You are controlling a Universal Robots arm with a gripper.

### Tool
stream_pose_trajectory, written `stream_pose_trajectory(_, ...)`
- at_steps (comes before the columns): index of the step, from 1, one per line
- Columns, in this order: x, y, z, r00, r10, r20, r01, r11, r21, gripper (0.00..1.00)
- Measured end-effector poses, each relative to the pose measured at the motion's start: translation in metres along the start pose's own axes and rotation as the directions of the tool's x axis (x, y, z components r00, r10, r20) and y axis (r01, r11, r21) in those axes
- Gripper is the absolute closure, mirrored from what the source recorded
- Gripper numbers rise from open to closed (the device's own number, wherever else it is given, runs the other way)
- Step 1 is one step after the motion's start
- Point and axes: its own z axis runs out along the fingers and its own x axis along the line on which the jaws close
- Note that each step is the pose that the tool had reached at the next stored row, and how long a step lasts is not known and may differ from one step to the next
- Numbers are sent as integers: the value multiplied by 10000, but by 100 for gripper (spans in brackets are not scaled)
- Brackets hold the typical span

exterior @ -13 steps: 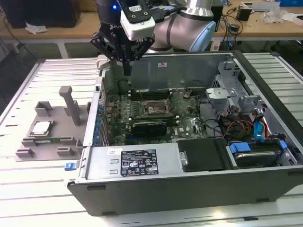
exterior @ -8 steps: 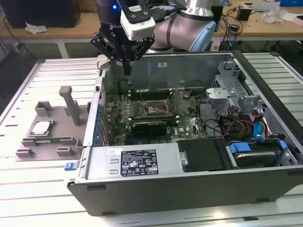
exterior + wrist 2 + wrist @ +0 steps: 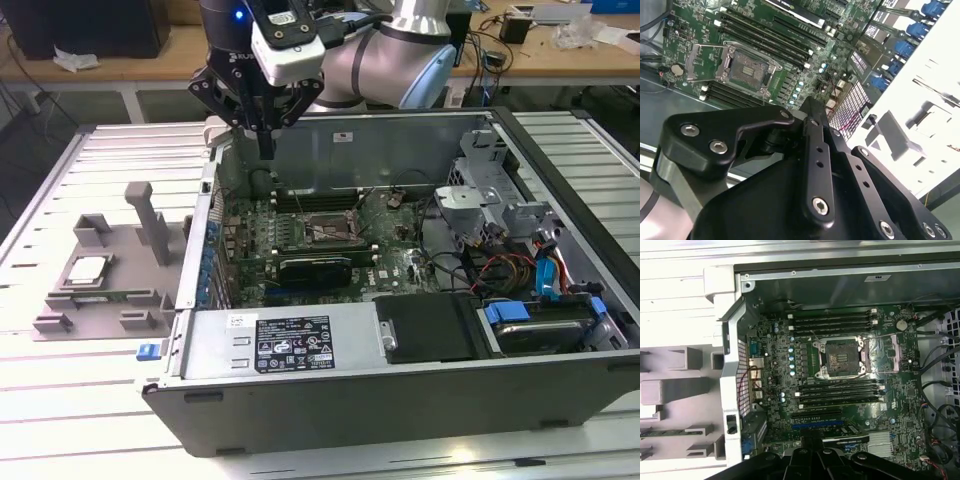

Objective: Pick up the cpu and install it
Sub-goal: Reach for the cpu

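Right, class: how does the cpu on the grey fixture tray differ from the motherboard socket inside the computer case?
The cpu has a shiny silver-white top; the socket is dark with a metal frame. The cpu lies on the grey fixture tray outside the computer case; the socket sits on the green motherboard inside it. The cpu is a solid chip; the socket stands open and empty. Both are square and lie flat.

Cpu [image 3: 88,268] shiny metal top; fixture tray [image 3: 128,268] matt grey plastic; claw [image 3: 266,148] matt black.
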Motion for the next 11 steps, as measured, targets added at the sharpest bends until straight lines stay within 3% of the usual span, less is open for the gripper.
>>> stream_pose_trajectory(5,50,-3,-1,10000,0,0,0,10000,0,89)
stream_pose_trajectory(11,212,-15,-5,10000,4,1,-4,10000,-1,89)
